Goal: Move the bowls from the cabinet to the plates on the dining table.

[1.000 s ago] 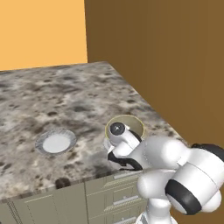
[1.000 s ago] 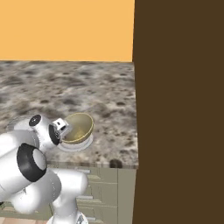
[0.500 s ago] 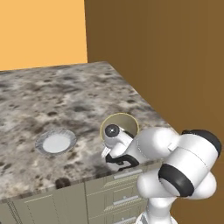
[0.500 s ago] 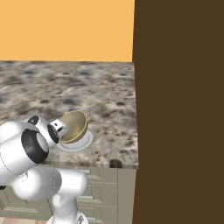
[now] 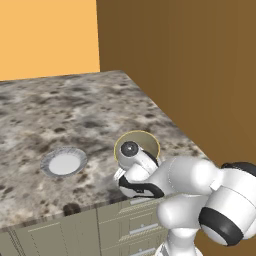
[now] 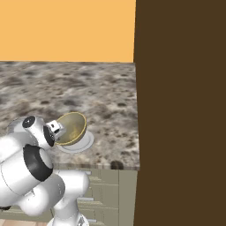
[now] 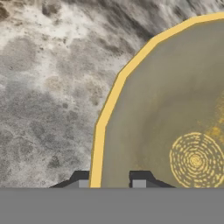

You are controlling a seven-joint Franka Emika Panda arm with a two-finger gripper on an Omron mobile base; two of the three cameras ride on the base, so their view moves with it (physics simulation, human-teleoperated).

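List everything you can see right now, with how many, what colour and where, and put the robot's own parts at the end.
Bowl: one, olive-tan with a yellow rim, tilted above the plate near the table's front edge, its rim between the jaws.
Plates: two, pale grey-white; one bare on the table to the left, one under the bowl.
Dining table: one, grey-brown speckled stone top.
Drawers: grey-beige fronts with short handles, below the table edge.
Tall panel: one, dark brown, at the table's right.
Wall: orange, behind the table.
Arm: one, white with dark joints, over the table's front edge.
Gripper: one, jaws closed on the bowl's rim.
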